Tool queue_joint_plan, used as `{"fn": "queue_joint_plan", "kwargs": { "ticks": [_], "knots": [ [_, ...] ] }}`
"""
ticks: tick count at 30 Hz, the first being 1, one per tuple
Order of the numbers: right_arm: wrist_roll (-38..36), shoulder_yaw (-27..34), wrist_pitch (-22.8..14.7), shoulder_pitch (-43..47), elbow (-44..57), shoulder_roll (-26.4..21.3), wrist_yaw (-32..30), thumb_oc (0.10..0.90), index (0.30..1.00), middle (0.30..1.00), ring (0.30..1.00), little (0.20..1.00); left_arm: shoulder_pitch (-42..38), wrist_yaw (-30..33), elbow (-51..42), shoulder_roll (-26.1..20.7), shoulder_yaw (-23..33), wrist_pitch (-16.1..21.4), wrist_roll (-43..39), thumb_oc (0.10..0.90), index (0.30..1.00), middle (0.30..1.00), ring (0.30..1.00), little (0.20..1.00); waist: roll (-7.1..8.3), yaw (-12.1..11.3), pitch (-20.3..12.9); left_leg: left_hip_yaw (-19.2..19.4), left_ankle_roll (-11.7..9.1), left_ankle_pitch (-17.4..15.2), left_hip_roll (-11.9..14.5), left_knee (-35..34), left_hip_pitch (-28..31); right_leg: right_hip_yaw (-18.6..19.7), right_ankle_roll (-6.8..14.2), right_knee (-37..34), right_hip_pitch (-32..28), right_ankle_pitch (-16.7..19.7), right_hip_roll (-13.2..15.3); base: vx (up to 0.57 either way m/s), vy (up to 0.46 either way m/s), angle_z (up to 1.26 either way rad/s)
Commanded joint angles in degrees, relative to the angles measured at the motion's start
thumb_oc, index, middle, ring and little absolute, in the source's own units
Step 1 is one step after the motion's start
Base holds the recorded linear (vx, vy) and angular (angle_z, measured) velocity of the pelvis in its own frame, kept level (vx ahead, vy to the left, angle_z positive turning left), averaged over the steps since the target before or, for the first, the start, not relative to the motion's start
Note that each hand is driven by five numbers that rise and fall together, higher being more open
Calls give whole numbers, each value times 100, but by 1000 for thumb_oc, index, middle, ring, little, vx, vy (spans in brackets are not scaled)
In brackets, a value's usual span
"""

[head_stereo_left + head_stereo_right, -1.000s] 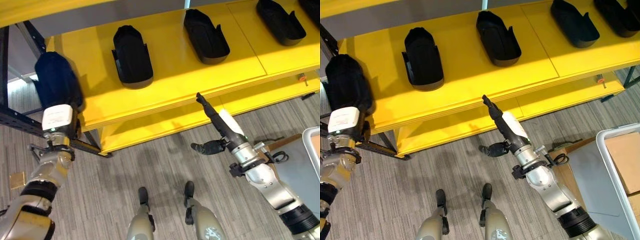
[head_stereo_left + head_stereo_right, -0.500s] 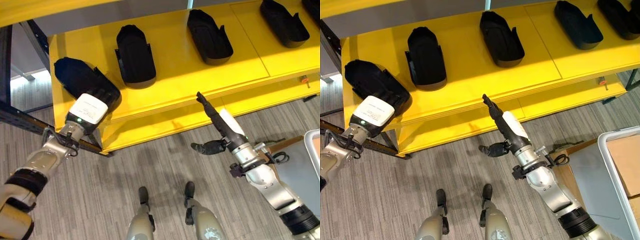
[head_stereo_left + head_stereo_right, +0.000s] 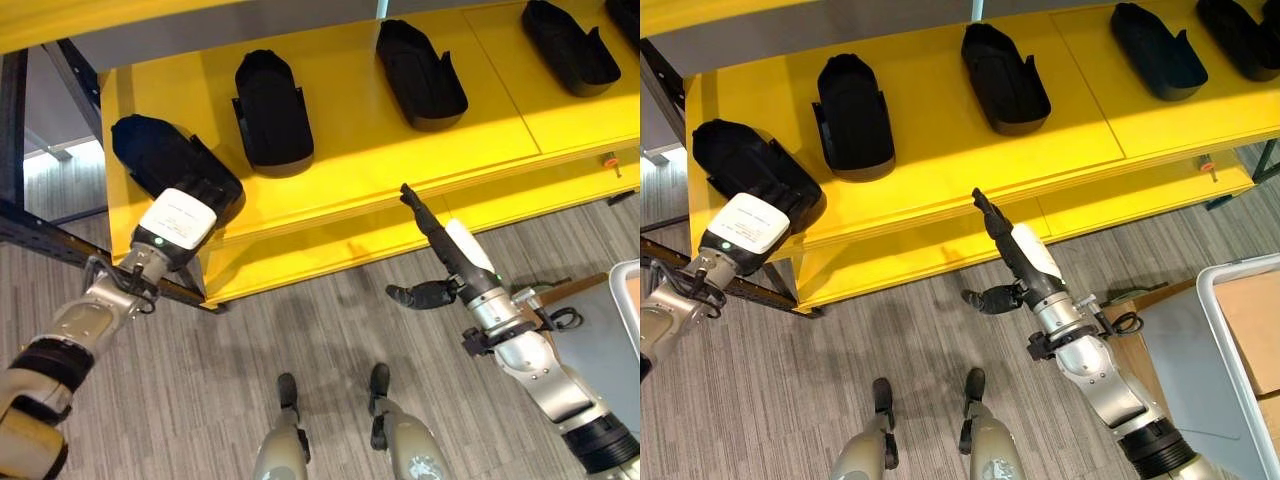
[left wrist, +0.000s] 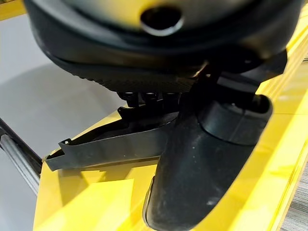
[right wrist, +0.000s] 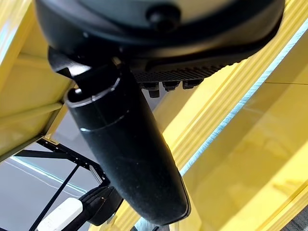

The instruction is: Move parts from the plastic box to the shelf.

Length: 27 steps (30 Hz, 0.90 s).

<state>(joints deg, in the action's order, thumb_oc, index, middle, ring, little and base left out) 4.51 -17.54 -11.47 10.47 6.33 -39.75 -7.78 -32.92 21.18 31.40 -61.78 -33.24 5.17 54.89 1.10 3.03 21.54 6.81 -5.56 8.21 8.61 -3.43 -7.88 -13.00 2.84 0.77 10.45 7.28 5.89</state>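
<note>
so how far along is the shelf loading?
Done: four black parts already lie in a row on the yellow shelf. In hand: the left hand is on a fifth part at the shelf's left end, grip hidden. The right hand is empty, fingers straight. How many parts remain is not visible.

The left hand (image 3: 185, 215) has its fingers spread; the right hand (image 3: 440, 262) points straight fingers forward, thumb out.

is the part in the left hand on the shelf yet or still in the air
On the shelf: the black part lies on the yellow shelf at its left end, beside the others. The left hand is on its near end; whether it grips, cannot tell.
</note>
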Motion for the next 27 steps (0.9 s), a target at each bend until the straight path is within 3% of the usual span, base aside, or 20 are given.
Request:
{"fn": "queue_joint_plan", "kwargs": {
  "ticks": [1,3,13,27],
  "knots": [
    [124,411,-589,79,524,26,-290,900,1000,1000,1000,1000,257,69,371,-265,115,-26,266,900,1000,1000,1000,1000,232,8,-467,-528,-31,-900,198,537,417,249,735,537,313,-53,764,0,0,0],
    [127,439,-603,37,522,5,-279,900,1000,1000,1000,1000,584,-6,234,-662,189,87,439,900,1000,1000,1000,1000,199,-37,-463,-541,-25,-908,177,540,414,237,743,540,294,-55,777,0,0,0],
    [123,493,-613,-46,519,-43,-217,900,1000,1000,1000,1000,1155,-138,147,-1311,505,194,621,900,1000,1000,1000,1000,123,-131,-465,-576,-8,-902,142,526,430,181,770,539,234,-53,838,-3,6,3],
    [86,501,-562,-20,468,-27,-149,900,1000,1000,1000,1000,1498,-112,520,-1510,1159,-52,569,900,1000,1000,1000,1000,27,-173,-543,-607,2,-890,112,486,501,142,780,537,142,-56,871,-2,4,2]
  ]
}}
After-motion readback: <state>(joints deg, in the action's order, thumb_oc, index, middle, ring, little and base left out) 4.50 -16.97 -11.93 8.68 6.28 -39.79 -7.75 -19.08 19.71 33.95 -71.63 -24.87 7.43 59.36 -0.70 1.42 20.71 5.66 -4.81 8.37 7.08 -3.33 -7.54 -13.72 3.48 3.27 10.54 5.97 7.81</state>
